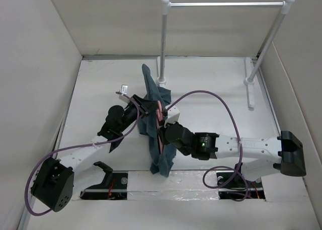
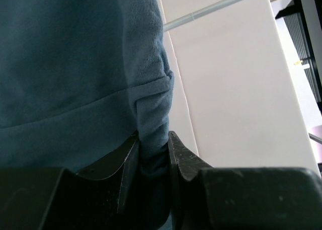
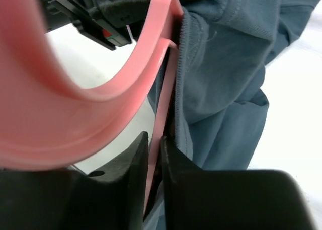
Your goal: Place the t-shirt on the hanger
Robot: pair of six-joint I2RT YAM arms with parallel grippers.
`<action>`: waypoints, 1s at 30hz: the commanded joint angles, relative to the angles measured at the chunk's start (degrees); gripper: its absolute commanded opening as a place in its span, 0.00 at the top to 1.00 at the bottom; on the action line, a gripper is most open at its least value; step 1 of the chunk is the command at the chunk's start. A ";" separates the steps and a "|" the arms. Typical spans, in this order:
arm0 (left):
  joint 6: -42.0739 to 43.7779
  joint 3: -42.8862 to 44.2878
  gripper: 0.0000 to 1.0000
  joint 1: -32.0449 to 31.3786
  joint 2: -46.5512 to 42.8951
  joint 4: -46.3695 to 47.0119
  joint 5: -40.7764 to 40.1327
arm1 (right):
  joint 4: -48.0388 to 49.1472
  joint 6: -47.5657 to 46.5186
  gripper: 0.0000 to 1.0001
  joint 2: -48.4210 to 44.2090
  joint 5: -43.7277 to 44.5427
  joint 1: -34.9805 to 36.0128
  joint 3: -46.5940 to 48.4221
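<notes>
Well, the t-shirt hangs limp over the middle of the white table, bunched and twisted. Its tail droops toward the near edge, and I cannot tell whether that end touches down. It looks soft, light and floppy, so I'd expect it to sag and slide wherever it is not pinched. A doubled hem or the collar seam seems the surest hold.

The left gripper has its fingers pressed on a rolled fold of the cloth. The hanger is thin, stiff pink plastic, probably slick. The right gripper nips it by a slim bar, with cloth lying against it.

Behind stands a metal rail on 2 white posts. Plain pale walls box the table in on 3 sides.
</notes>
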 commanded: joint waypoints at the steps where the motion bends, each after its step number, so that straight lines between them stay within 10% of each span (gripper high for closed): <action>1: -0.71 0.47 1.00 -0.51 -2.25 4.79 1.03 | 0.00 1.53 0.88 0.24 3.30 0.57 2.27; 19: 12.65 13.47 0.97 1.95 -1.11 -10.67 -4.50 | -6.24 5.04 1.00 -5.03 0.31 0.57 -1.42; 30: 17.57 13.31 0.52 1.95 -3.03 -14.63 -6.96 | -6.15 3.72 1.00 -6.79 0.49 0.04 -1.43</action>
